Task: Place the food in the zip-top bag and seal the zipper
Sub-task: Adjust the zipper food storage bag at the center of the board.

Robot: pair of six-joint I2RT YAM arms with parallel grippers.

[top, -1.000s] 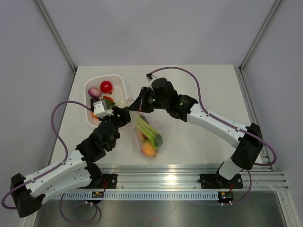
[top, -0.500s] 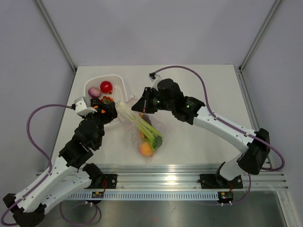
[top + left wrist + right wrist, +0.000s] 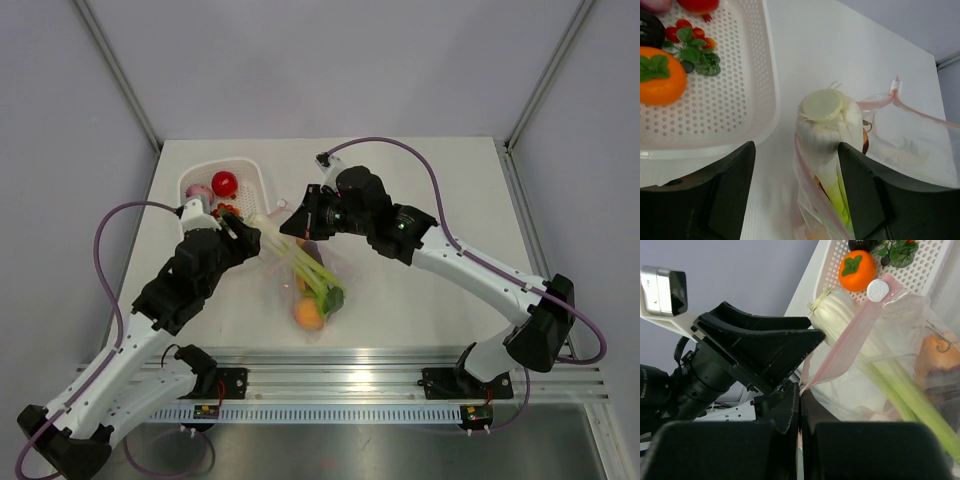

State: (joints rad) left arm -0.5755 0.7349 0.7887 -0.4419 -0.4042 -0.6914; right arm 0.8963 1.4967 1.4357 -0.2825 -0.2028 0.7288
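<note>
The clear zip-top bag (image 3: 318,283) lies mid-table with an orange (image 3: 308,316) and other food inside. The celery stalk (image 3: 300,262) lies in it, and its white end (image 3: 824,109) sticks out of the mouth toward the basket. My left gripper (image 3: 248,238) is open, and its fingers (image 3: 727,190) stand either side of the celery's white end and the bag's pink edge (image 3: 805,172). My right gripper (image 3: 293,224) is shut on the pink zipper strip (image 3: 840,355) and holds the mouth edge up. The white slider (image 3: 877,290) sits at the strip's far end.
A white slotted basket (image 3: 252,178) stands at the back left and holds a red tomato (image 3: 224,183), a purple onion (image 3: 197,191), an orange persimmon-like fruit (image 3: 660,82), cherry tomatoes (image 3: 692,47) and an eggplant (image 3: 650,30). The table's near edge meets a metal rail (image 3: 400,380).
My left gripper drew back off the celery toward the basket, then came in again around its white end. The right gripper kept hold of the bag's edge and shifted slightly.
</note>
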